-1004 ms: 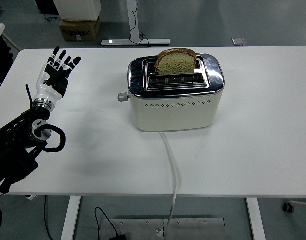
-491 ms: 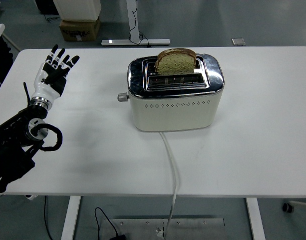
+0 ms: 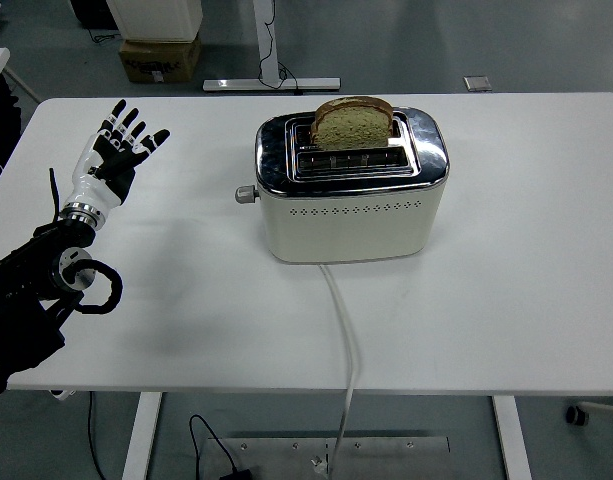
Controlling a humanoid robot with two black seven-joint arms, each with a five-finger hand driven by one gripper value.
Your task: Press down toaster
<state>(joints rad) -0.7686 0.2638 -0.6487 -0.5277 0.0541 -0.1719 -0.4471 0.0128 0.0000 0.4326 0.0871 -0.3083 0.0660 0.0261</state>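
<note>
- The left arm is cut off at the picture's edge; its robot hand [image 3: 116, 158] hovers with fingers spread wide, holding nothing.
- The toaster [image 3: 351, 185] stands mid-counter [image 3: 506, 290], at 3 o'clock from it, lever [image 3: 246, 194] up, bread [image 3: 353, 123] protruding.
- A cord [image 3: 344, 330] trails toward 6 o'clock.

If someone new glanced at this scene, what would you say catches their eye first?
Probably the cream toaster at the table's middle, with a slice of bread standing up out of its far slot and a white cord running off the near edge. Next, the left robot hand, fingers spread, raised over the table's left side, apart from the toaster.
</note>
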